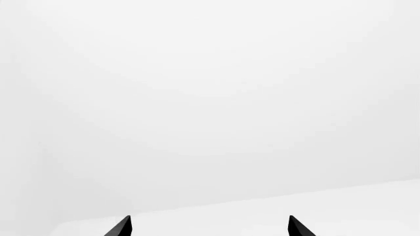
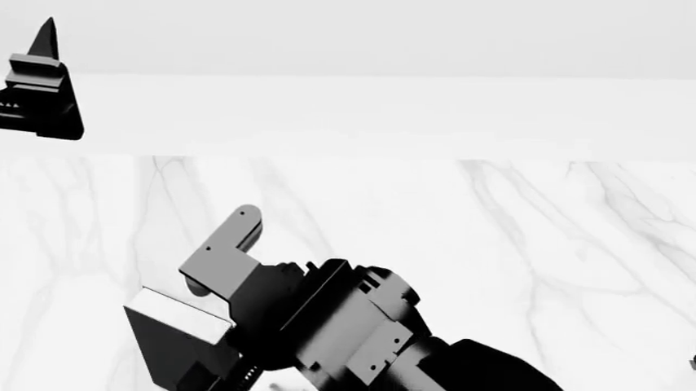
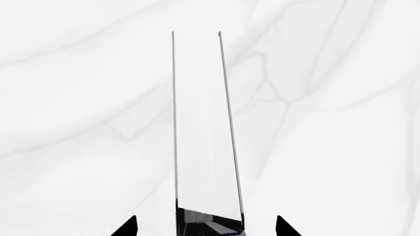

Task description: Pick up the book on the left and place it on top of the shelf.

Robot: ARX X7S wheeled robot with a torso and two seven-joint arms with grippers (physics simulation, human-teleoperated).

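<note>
My right gripper (image 3: 205, 227) is open around the book (image 3: 203, 123), which runs straight out between its fingertips (image 3: 129, 227). Only the thin dark covers and the white page edges show. In the head view the book (image 2: 179, 334) sits at the lower left of the right gripper (image 2: 212, 293), dark cover with a white page edge, standing on white marble. My left gripper (image 1: 208, 226) is open and empty, facing a plain white surface. It shows raised at the far left of the head view (image 2: 44, 45). The shelf is out of view.
White veined marble (image 2: 490, 244) spreads under the right arm. A plain white wall (image 2: 381, 106) runs across the back. The two white-covered books do not show.
</note>
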